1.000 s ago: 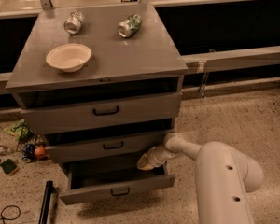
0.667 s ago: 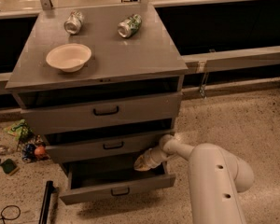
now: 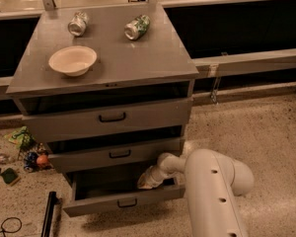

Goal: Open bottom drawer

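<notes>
The bottom drawer is the lowest of three grey drawers in the cabinet. It stands pulled out, its dark inside showing, with a small black loop handle on its shallow front. My gripper reaches from the right, on a white arm, into the open drawer just behind the front panel's right part. The middle drawer and top drawer sit above it, pushed in further.
The cabinet top carries a white bowl and two cans lying on their sides. Small litter lies on the floor at the left. A black bar lies by the drawer's left corner.
The gripper has slid left and slightly down inside the drawer opening. The arm's bulk has shifted left with it. The drawer stands about as far out as before.
</notes>
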Robot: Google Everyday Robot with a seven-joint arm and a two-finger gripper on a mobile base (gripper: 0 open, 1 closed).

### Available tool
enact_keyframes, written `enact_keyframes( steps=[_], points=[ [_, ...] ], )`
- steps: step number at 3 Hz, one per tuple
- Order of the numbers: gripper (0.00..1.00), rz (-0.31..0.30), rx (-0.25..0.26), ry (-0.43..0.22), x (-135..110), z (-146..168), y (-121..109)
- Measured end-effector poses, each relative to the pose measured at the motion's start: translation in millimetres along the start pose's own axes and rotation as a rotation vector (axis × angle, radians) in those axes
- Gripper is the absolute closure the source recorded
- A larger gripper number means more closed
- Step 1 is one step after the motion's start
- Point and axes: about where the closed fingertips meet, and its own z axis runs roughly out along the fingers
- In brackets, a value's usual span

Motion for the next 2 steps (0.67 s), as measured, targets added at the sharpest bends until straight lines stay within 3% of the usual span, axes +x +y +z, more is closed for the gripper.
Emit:
enact_keyframes(
  steps=[2],
  points=[
    [1.00, 0.023, -0.004, 0.029, 1.2, 13.3, 8.9]
  ],
)
